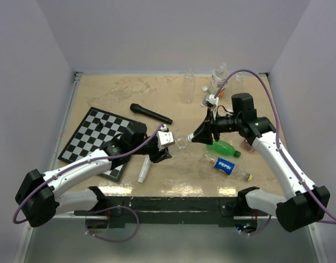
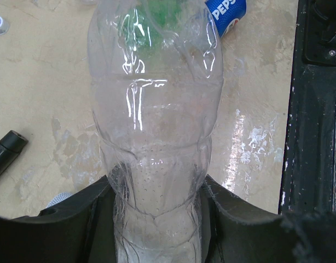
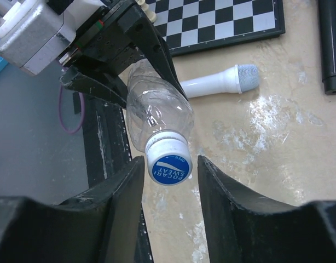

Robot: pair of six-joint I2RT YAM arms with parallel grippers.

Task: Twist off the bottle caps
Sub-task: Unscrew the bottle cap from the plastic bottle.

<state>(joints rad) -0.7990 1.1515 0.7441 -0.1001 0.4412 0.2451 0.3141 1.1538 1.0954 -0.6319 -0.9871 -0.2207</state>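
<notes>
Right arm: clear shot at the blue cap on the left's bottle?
Likely yes: the right gripper has a finger either side of the blue cap, nothing between; the left gripper clamps the clear bottle.

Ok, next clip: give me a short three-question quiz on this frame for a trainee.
1. Which pincer holds the clear bottle near its base? A left, B right, C neither.
2. True or false: the Pepsi bottle stands upright.
3. Fill in: the white microphone lies beside the ____.
Key: 1 A, the left pincer; 2 false, it lies flat; 3 chessboard.
</notes>
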